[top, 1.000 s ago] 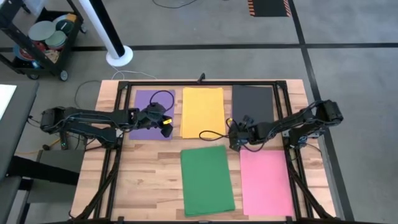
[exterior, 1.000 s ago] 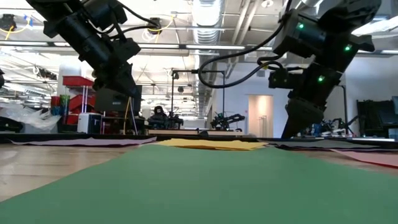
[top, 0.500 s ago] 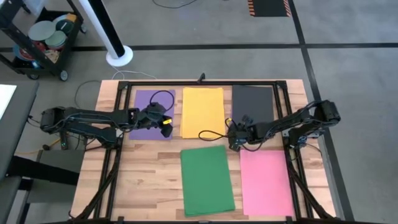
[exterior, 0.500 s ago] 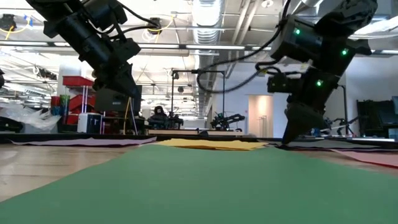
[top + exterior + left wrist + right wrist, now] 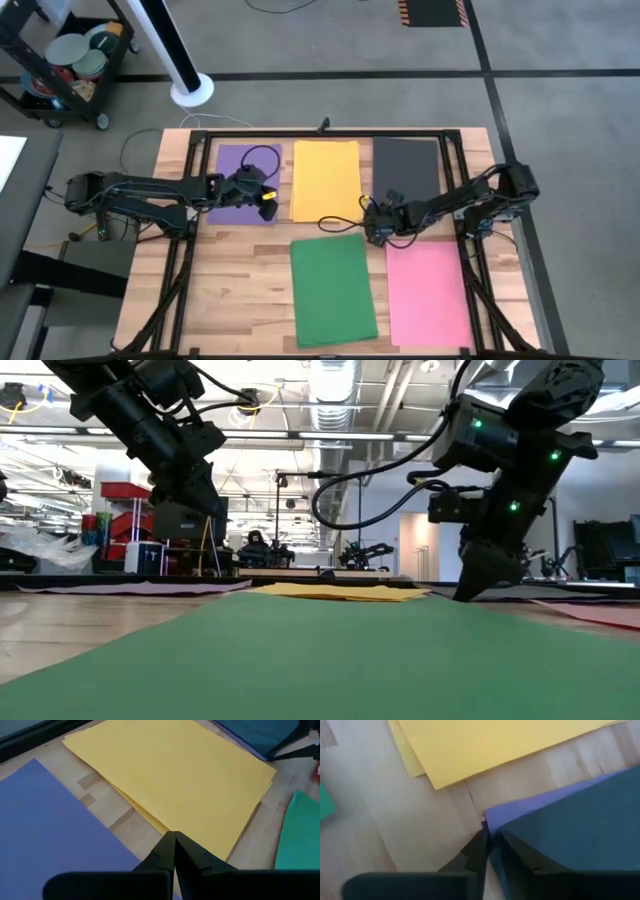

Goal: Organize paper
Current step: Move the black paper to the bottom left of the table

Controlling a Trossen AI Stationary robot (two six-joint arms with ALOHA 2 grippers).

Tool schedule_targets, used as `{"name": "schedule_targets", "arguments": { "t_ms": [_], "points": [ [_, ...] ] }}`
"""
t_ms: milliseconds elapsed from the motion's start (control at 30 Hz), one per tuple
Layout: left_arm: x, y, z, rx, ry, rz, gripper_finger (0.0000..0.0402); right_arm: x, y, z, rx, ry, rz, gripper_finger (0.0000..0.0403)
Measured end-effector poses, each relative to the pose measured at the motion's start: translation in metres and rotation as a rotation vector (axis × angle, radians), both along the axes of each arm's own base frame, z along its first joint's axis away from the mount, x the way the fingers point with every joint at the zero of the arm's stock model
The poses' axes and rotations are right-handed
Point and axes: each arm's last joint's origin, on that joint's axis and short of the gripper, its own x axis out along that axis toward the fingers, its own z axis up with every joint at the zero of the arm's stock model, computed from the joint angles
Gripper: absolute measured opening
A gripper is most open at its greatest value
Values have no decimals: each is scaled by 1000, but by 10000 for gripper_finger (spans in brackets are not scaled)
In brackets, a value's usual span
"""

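Note:
Five paper stacks lie flat on the wooden table: purple (image 5: 240, 175), yellow (image 5: 326, 178) and black (image 5: 408, 165) along the far side, green (image 5: 332, 290) and pink (image 5: 428, 292) nearer. A purple sheet (image 5: 496, 816) sticks out from under the black one (image 5: 570, 820) at that stack's near left corner. My right gripper (image 5: 373, 230) (image 5: 490, 836) is down at this corner, closing. My left gripper (image 5: 268, 208) (image 5: 173, 834) is shut and hovers over the right part of the purple (image 5: 45, 825) stack. My right gripper meets the black stack at its near left corner (image 5: 492, 822), slanting down from the table's right side. The fingertips (image 5: 468, 594) reach the table there, with the paper's edge running in between them. One layer or several, I cannot tell. The stack lies flat.
Black frame rails (image 5: 190, 250) run along the table's left and right sides and far edge. A cable loop (image 5: 335, 217) from the right arm hangs over the yellow paper's near edge. Bare wood (image 5: 240, 290) shows left of the green sheet. A cart (image 5: 70, 70) stands off the table.
My right gripper has come down and tipped forward until its fingertips reach the table at the black stack's near left corner, shifting slightly toward the table's left. The papers lie as before.

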Motion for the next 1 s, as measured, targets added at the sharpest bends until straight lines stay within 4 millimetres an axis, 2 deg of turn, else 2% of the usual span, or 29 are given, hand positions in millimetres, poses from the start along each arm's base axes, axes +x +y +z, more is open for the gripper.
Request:
{"name": "schedule_targets", "arguments": {
  "t_ms": [100,167,767,1000],
  "points": [
    [0,0,0,0,0,0,0,0,2,1,-5,5,15,13],
    [0,0,0,3,3,-2,0,0,3,1,-7,8,27,5],
    [0,0,0,69,53,-73,0,16,12,29,-16,60,55,0],
    [2,0,2,212,114,-206,0,30,16,51,-8,31,68,0]
  ]
}}
